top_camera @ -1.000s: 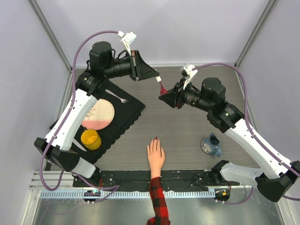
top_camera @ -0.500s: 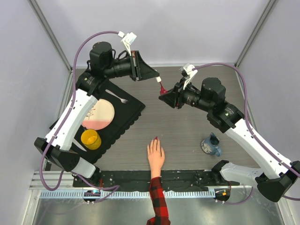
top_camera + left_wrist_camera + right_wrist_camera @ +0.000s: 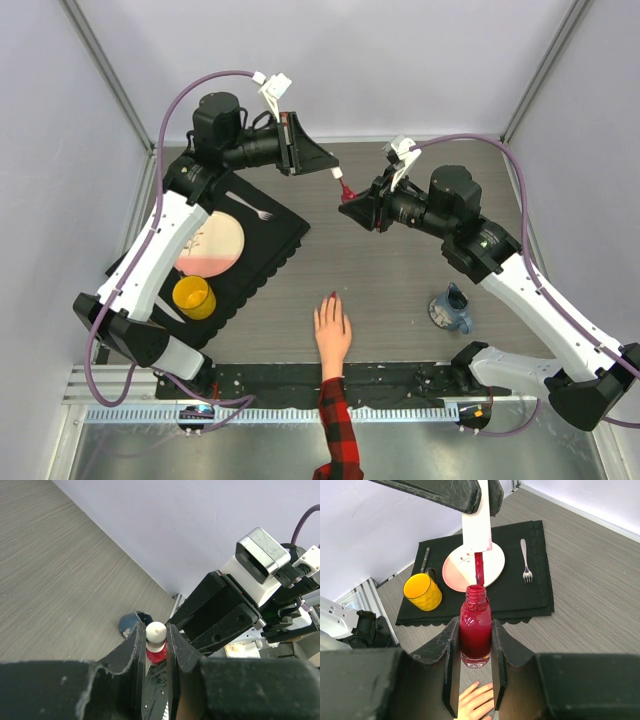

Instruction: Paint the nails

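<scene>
The right hand [image 3: 474, 625] is clamped on the red polish bottle [image 3: 475, 642] and holds it upright. The left hand [image 3: 155, 639] pinches the white brush cap [image 3: 156, 630] just over the bottle's mouth, with the red brush stem [image 3: 479, 570] dipping into the neck. I would draw the brush straight up along the neck, wipe the excess on the rim and hold the bottle steady. The nails [image 3: 331, 297], on a plaid-sleeved model forearm [image 3: 337, 420], lie well away from the bottle, toward the arm bases. Left of the bottle, a black mat [image 3: 270, 240] carries a plate [image 3: 208, 248], a fork [image 3: 250, 207] and a yellow cup [image 3: 193, 297] on the grey wood-grain surface [image 3: 400, 290]. Pale walls [image 3: 400, 60] enclose it.
</scene>
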`<control>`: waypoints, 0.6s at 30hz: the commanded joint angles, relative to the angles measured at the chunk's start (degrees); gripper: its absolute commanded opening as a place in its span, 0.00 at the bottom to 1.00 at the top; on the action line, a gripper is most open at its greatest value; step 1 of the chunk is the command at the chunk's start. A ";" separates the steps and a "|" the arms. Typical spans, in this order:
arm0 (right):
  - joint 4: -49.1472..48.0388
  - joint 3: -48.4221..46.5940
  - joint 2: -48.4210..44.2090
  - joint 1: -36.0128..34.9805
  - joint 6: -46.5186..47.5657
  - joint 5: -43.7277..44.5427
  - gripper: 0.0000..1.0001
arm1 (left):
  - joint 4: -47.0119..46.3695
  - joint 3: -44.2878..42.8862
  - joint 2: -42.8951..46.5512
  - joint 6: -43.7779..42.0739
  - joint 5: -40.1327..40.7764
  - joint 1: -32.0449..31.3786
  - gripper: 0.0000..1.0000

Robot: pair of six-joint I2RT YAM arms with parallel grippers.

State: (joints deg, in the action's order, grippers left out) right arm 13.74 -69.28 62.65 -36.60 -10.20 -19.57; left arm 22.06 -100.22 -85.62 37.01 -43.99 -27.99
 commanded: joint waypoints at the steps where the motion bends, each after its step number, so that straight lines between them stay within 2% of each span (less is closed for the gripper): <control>1: -4.24 -2.97 -0.43 -0.23 0.88 0.24 0.01 | -1.15 0.38 2.13 -0.45 -2.33 0.13 0.00; 7: -4.16 -2.97 0.10 -0.14 0.53 -0.47 0.01 | -1.94 -0.40 1.95 0.25 -2.24 0.04 0.00; 12: -3.72 -1.83 -0.95 -0.23 0.09 0.76 0.01 | -0.53 -4.27 2.30 -0.89 3.36 0.04 0.00; 18: -3.63 -1.48 -1.39 -0.14 -0.09 1.12 0.01 | -0.80 -5.68 1.86 -0.63 2.06 0.04 0.00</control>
State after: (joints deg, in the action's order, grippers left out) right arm 13.69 -69.32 62.63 -36.60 -10.26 -19.33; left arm 22.59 -103.33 -85.32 36.99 -41.60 -27.99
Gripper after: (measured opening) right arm 0.294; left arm 0.195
